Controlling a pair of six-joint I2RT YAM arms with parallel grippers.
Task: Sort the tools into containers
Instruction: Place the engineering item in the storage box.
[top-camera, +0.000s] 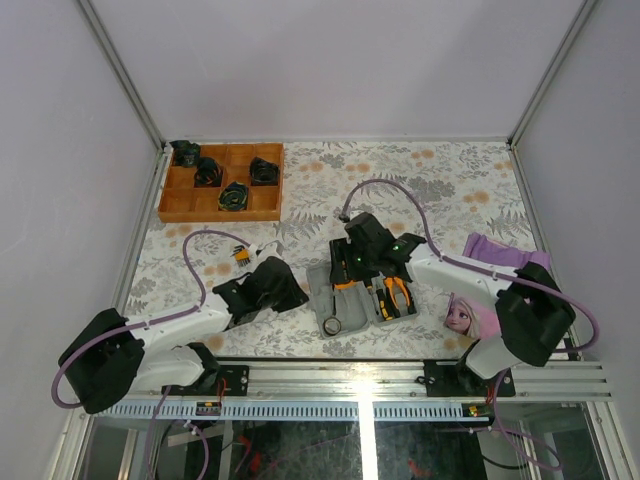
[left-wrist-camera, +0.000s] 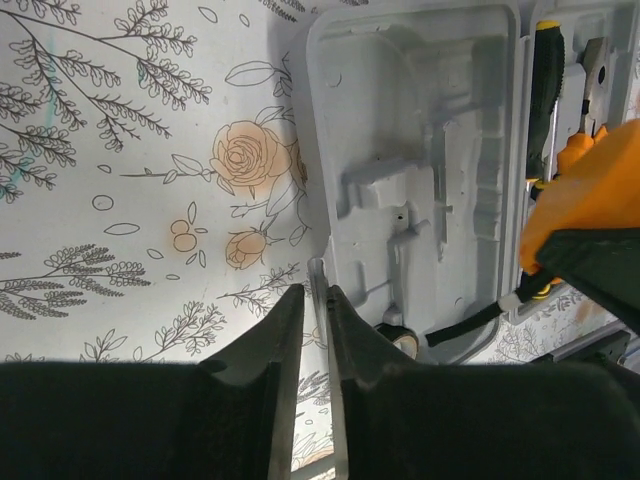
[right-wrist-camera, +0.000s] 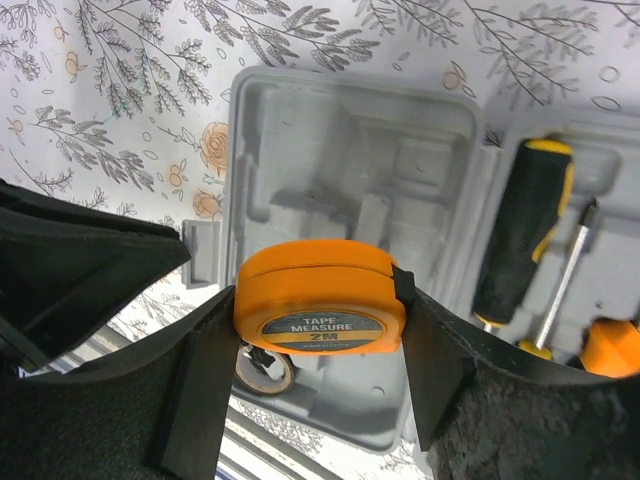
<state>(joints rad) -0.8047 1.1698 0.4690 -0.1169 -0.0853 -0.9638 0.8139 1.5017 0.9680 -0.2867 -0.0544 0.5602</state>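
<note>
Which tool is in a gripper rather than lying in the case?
The orange tape measure, clamped in the right gripper over the grey case; screwdriver and pliers lie inside it.

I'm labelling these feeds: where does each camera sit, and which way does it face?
Top: above and behind the arms, looking down on the table; both arms show.
Left wrist: on the left arm, looking down at the open case; left gripper, nearly closed, at bottom.
Right wrist: on the right arm, above the case; right gripper holds the tape measure.
Shared: all three show the case.
</note>
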